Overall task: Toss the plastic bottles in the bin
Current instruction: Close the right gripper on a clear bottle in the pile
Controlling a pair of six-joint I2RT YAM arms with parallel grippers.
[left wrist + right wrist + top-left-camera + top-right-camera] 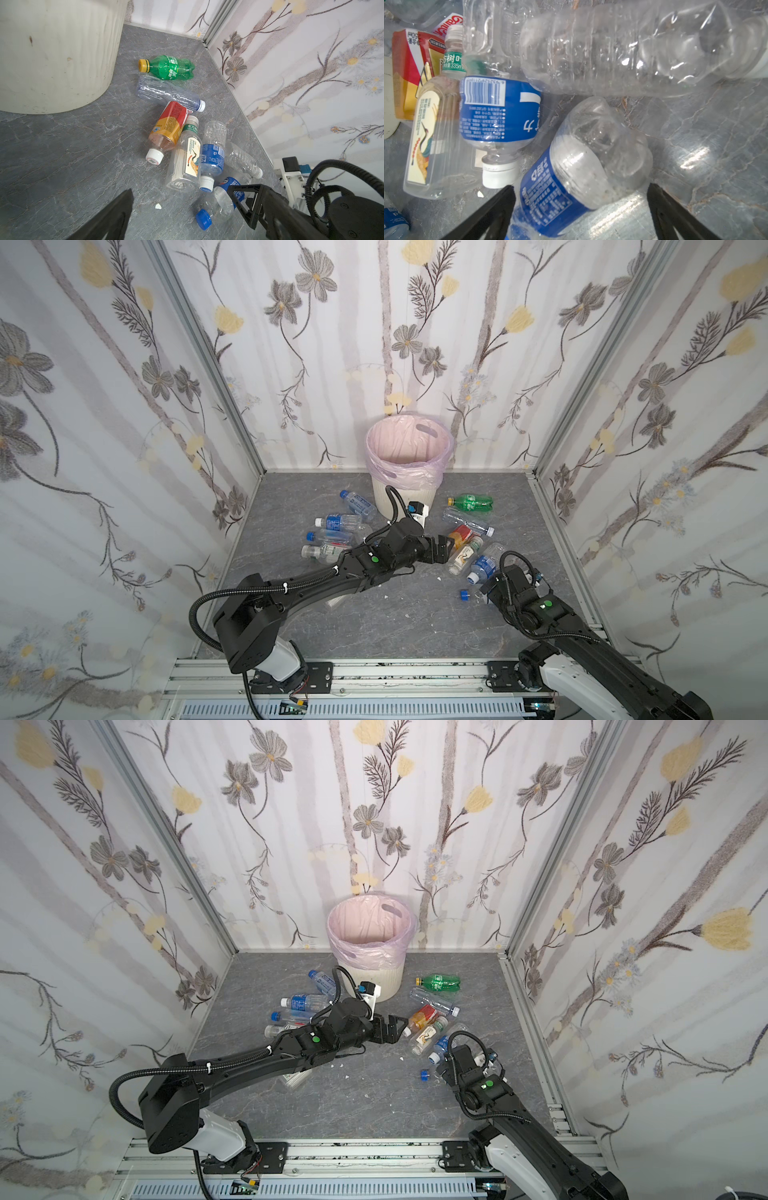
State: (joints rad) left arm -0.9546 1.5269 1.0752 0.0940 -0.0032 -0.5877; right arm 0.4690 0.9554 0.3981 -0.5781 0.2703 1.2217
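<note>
Crane bottle (425, 135) reads "335m" (neck band, cut off); red-labelled bottle (404, 72) "250ml".

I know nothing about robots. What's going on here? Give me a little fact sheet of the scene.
Bin: upright at the back wall, pink liner, no bottle visible inside
Bottles: lying on the grey surface, in a left group and a right group
Odd colours: green bottle, orange bottle with red label
Left gripper: fingers open, holding nothing, beside the right group
Right gripper: fingers open, on either side of a blue-labelled bottle, not closed on it
</note>
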